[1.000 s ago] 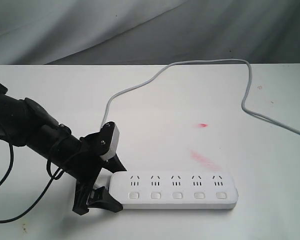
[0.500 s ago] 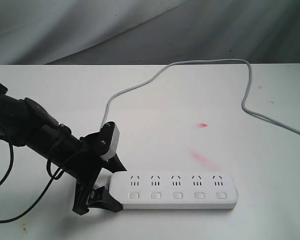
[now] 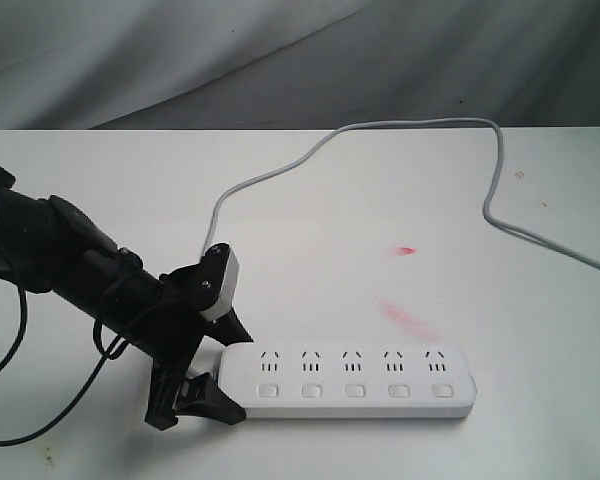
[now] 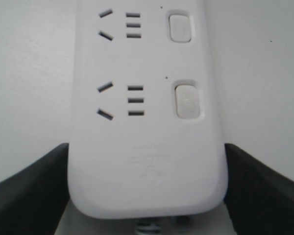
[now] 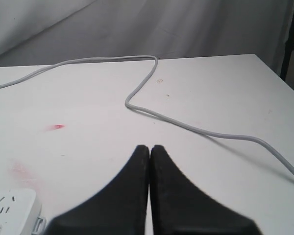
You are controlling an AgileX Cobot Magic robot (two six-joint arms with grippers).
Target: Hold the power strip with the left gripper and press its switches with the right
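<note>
While astride strip point(image 3: 380, 400), left end effector point(image 3: 230, 376)

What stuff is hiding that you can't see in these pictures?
- Right claw: absent from the exterior view; wrist view shows only its closed fingertips.
- Power strip: left wrist view's edge cuts off three socket sets.
- Cord: plug end runs off the exterior view's right edge.
- Switches: no light or mark to tell on or off.

You're looking at a robot test bench, a lab-type setup. Cues: a plain white table point(image 3: 110, 190) and a crumpled grey cloth backdrop point(image 3: 280, 60) hung behind it as a screen. A black cabled robot arm point(image 3: 70, 265) reaches in over the table. There are red smudges point(image 3: 407, 250) on its top, and a dark stand post point(image 5: 290, 44) sits just off one table corner.
</note>
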